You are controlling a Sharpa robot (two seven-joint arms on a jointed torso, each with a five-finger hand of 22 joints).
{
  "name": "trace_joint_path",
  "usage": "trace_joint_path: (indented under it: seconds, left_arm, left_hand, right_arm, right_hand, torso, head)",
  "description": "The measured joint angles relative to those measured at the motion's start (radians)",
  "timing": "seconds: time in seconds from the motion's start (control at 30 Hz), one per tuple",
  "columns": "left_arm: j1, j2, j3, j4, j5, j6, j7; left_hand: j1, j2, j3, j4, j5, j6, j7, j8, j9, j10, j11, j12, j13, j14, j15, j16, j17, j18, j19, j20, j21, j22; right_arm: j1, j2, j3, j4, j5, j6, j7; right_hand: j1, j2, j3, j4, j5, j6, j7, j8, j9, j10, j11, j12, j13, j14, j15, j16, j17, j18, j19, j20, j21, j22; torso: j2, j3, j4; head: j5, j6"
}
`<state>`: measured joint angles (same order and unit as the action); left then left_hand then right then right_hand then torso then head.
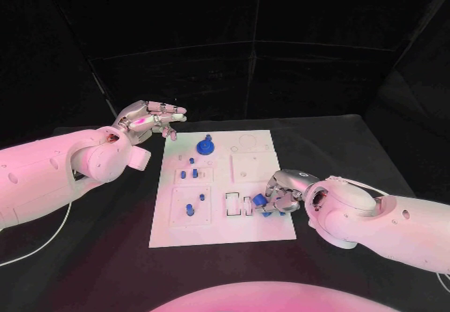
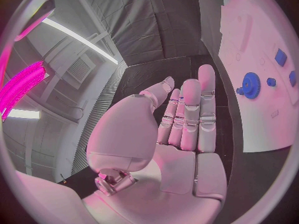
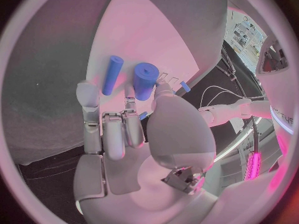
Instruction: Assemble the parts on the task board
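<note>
White board is lying in the middle of the black surface in the head view, long side running near to far. A blue gear is standing at the board's far left, small blue pegs are sitting in the left column behind a further peg nearer the robot, and blue parts are lying at the near right. The right hand is hovering well above those near-right parts, fingers curled; whether it is gripping one I cannot tell here. The left hand is hovering off the board's far left corner, fingers apart and holding nothing.

Silver fingers of the left hand are standing straight and loosely together in the left wrist view, nothing in them, with the board beside it carrying the gear and a blue block.

Blue again in the right wrist view: a thin rod is lying on the board just beyond the right hand, and a thicker cylinder is up between the hand's thumb and fingertips. A firm grip cannot be made out.
</note>
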<state>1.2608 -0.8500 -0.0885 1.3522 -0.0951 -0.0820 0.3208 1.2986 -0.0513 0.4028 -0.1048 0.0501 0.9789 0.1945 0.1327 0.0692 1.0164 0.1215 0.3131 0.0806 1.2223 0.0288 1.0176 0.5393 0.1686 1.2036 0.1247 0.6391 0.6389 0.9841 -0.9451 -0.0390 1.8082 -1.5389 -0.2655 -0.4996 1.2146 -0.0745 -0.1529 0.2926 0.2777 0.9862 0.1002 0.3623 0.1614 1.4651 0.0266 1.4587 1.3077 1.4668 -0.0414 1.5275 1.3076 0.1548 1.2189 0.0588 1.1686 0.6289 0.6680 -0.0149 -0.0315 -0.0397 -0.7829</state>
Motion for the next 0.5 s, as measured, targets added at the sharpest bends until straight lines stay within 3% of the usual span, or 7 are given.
trace_joint_path:
  seconds: [0.2,0.3,0.37,0.5]
  left_arm:
    - [0.0,-0.002,0.0,0.0,0.0,0.001,-0.001]
    - [0.0,-0.002,0.0,0.001,0.0,0.001,-0.001]
    - [0.0,-0.002,0.0,0.001,0.0,0.002,-0.002]
    - [0.0,-0.001,0.0,0.001,0.0,0.003,-0.002]
  left_hand:
    - [0.0,0.0,0.0,0.0,0.0,0.0,0.0,0.0,0.0,0.0,0.0,0.0,0.0,0.0,0.0,0.0,0.0,0.0,0.0,0.0,0.0,0.0]
    - [0.0,0.0,0.0,0.0,0.0,0.0,0.0,0.0,0.0,0.0,0.0,0.0,0.0,0.0,0.0,0.0,0.0,0.0,0.0,0.0,0.0,0.0]
    - [0.0,0.0,0.0,0.0,0.0,0.0,0.0,0.0,0.0,0.0,0.0,0.0,0.0,0.0,0.0,0.0,-0.002,0.0,0.0,0.0,0.0,0.0]
    - [0.0,0.0,0.0,0.0,0.0,0.0,0.0,0.0,0.0,0.0,0.0,0.0,0.0,0.0,0.0,0.0,-0.002,0.0,0.0,0.0,0.0,0.0]
  right_arm:
    - [-0.006,0.005,0.001,0.0,-0.006,-0.014,0.005]
    - [-0.01,0.003,-0.002,0.006,-0.003,-0.033,0.012]
    - [-0.013,-0.004,-0.005,0.013,0.007,-0.056,0.021]
    - [-0.018,-0.02,-0.008,0.035,0.032,-0.111,0.046]
  right_hand:
    - [0.028,0.028,0.0,-0.005,0.06,-0.001,-0.001,0.009,0.008,0.003,-0.004,0.0,0.0,-0.001,-0.006,0.0,0.0,0.0,0.0,0.0,0.0,0.002]
    - [0.054,0.053,0.008,-0.019,0.125,-0.006,-0.005,0.014,0.009,0.0,-0.007,0.0,0.0,0.0,-0.007,0.003,0.0,0.0,0.004,-0.004,0.005,0.009]
    - [0.075,0.061,0.014,-0.025,0.175,-0.006,-0.005,0.015,0.007,0.0,-0.007,0.0,0.0,0.0,-0.007,0.004,0.0,0.0,0.006,-0.006,0.008,0.014]
    - [0.084,0.07,0.014,-0.025,0.21,-0.003,-0.008,0.014,0.006,0.0,-0.007,0.0,0.0,0.0,-0.007,0.004,0.0,0.0,0.006,-0.006,0.008,0.017]
  torso:
    - [0.0,-0.0002,0.0001]
    - [0.0,-0.0002,-0.001]
    - [0.0,0.0,-0.0012]
    - [0.0,0.0004,-0.0013]
  head:
    - [0.002,-0.001]
    - [0.003,-0.002]
    - [0.003,-0.002]
    - [0.003,-0.001]
